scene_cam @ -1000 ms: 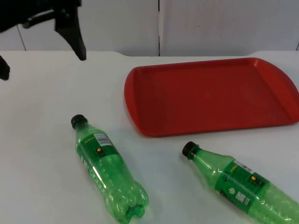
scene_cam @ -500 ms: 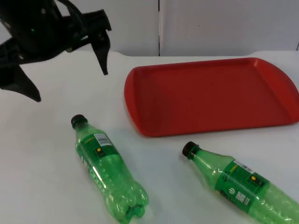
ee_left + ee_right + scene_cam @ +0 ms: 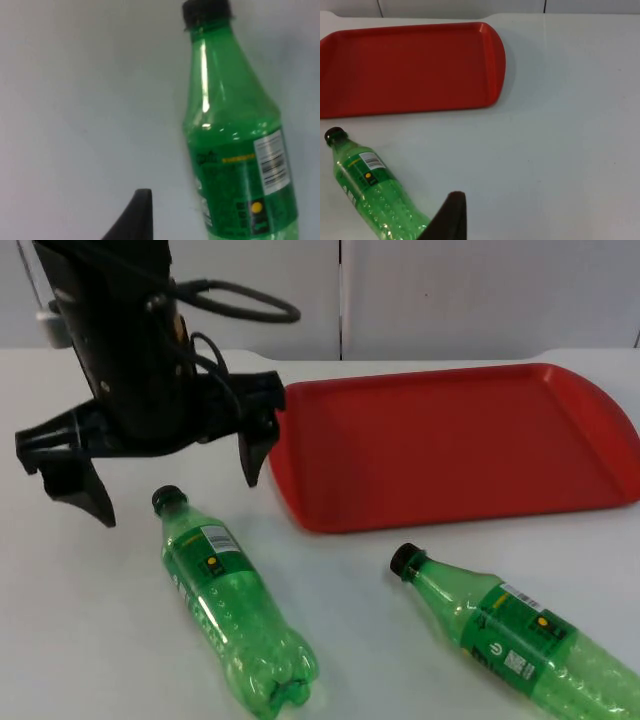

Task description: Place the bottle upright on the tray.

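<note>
two green plastic bottles are seen lying on their sides on the white desk (image 3: 90, 640), both in front of the red tray (image 3: 450, 445), which serves as landmark. the right bottle (image 3: 510, 638) lies in front of the tray's near edge, toward its right half, black cap pointed at the tray; a green label with a yellow dot, a white round mark and a barcode patch is carried on it, the writing too small to be read. the left bottle (image 3: 228, 605) lies in front of and left of the tray's near left corner, its black cap (image 3: 167, 500) toward the far side; its ribbed, dimpled base is turned to the near edge. on its label a barcode, a yellow dot and a line of yellow lettering are made out in the left wrist view (image 3: 235, 150), but no word can be read.

the left gripper (image 3: 170, 475) is held just beyond the left bottle's cap, left of the tray's left rim, its two black fingers spread wide apart and pointed down, nothing held between them. the black arm is stretched in from the far left.

the tray is a smooth, shallow, rounded rectangle of red plastic, bare inside. the right arm waits; in its wrist view the tray (image 3: 410, 65) and the right bottle (image 3: 370, 192) are seen, and its gripper is open and empty.
</note>
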Tool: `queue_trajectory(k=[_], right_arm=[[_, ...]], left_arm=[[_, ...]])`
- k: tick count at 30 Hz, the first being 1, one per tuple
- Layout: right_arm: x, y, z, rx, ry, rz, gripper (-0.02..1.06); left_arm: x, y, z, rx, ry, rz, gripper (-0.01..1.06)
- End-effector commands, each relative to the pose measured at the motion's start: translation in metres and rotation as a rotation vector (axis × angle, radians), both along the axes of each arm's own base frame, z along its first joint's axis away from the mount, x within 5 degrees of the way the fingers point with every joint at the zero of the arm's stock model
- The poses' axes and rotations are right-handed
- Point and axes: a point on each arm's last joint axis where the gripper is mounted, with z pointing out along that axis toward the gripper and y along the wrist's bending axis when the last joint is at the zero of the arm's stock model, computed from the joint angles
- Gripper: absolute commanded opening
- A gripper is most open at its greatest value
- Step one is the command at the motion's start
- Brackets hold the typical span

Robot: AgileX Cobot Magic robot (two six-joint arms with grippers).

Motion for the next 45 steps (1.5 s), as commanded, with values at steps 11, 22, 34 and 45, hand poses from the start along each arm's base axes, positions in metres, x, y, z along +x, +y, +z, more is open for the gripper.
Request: queue_trajectory(k=[11, 22, 34, 45], right_arm=[[0.0, 0.0, 0.0, 0.0, -0.004, 0.002, 1.05], [0.0, 0.0, 0.0, 0.0, -0.004, 0.002, 1.05], [0.0, 0.0, 0.0, 0.0, -0.004, 0.002, 1.05], [0.0, 0.0, 0.0, 0.0, -0.004, 0.002, 1.05]], left_arm=[[0.007, -0.008, -0.022, -0.035, -0.007, 0.047, 1.05], [0.008, -0.012, -0.053, -0.021, 0.064, 0.048, 1.05], [0.014, -0.017, -0.076, -0.051, 0.054, 0.047, 1.05], [0.014, -0.017, -0.091, -0.028, 0.085, 0.043, 1.05]])
